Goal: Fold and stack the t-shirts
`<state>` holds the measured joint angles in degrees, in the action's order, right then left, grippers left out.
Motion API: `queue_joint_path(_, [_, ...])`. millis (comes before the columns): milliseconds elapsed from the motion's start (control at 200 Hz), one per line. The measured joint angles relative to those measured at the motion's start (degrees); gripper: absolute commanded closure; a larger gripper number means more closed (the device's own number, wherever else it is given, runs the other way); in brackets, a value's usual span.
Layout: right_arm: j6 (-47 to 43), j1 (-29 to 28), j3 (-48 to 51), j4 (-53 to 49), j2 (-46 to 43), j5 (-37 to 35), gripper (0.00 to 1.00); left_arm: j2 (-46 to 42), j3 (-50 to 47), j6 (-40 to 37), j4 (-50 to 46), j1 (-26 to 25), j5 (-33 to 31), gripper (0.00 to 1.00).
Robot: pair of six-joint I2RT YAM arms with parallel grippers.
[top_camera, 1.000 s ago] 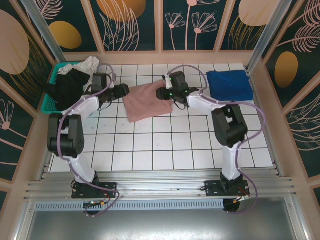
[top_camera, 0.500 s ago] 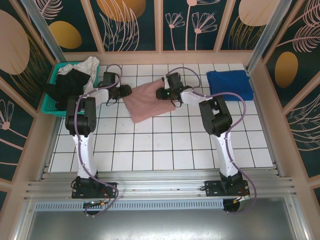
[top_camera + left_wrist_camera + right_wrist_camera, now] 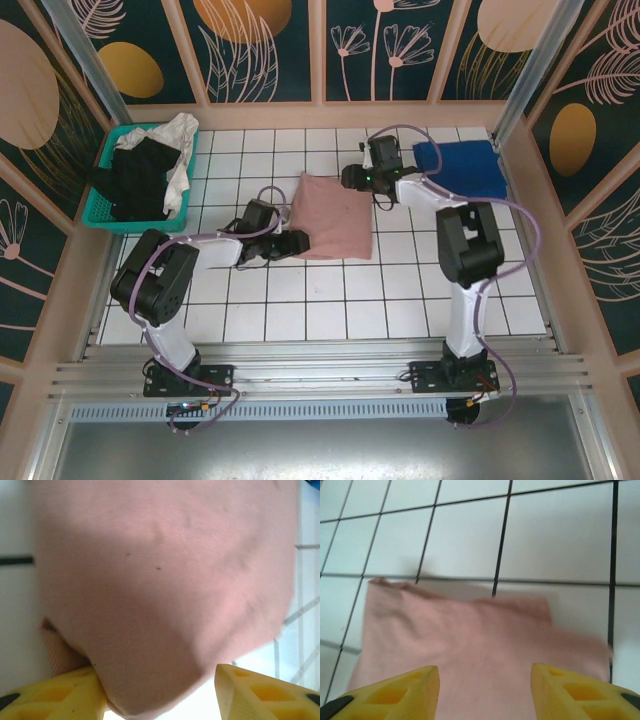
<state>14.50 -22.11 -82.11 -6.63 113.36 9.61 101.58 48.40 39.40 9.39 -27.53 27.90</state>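
Top external: the dusty-pink t-shirt (image 3: 336, 218) lies folded mid-worktop (image 3: 400, 290), with the left gripper (image 3: 292, 243) at its near-left corner and the right gripper (image 3: 354, 180) by its far-right corner. The royal-blue t-shirt (image 3: 462, 170) sits folded in the far-right corner. A black tee (image 3: 135, 182) and a white tee (image 3: 181, 133) are heaped in the teal basket (image 3: 100, 210) at the far-left corner.

Left wrist: jaws spread, a pink corner between them, not pinched.

Right wrist: jaws spread above the pink shirt's edge, holding nothing.

The folded t-shirt (image 3: 335, 217) lies mid-tabletop (image 3: 300, 300), with my left jaws at its near-left edge and my right jaws at its far-right corner. A second t-shirt (image 3: 462, 168) lies far right. The basket (image 3: 105, 205) far left holds heaped t-shirts (image 3: 140, 175).
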Motion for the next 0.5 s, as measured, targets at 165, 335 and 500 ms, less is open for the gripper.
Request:
queue_joint_path(165, [3.08,-3.41,12.17,3.19,-7.10,0.04,0.52,-2.99,1.31,1.38,-0.79,2.91,1.81,0.37])
queue_joint_path(335, [4.09,-4.72,17.77,1.16,-5.31,-1.84,0.55,-4.07,7.89,-1.03,-4.07,9.79,-0.09,0.33])
queue_joint_path(500, [2.71,-0.68,16.09,-1.38,-3.85,-5.55,0.55,-5.53,11.76,-4.35,-7.56,11.67,-3.76,0.31])
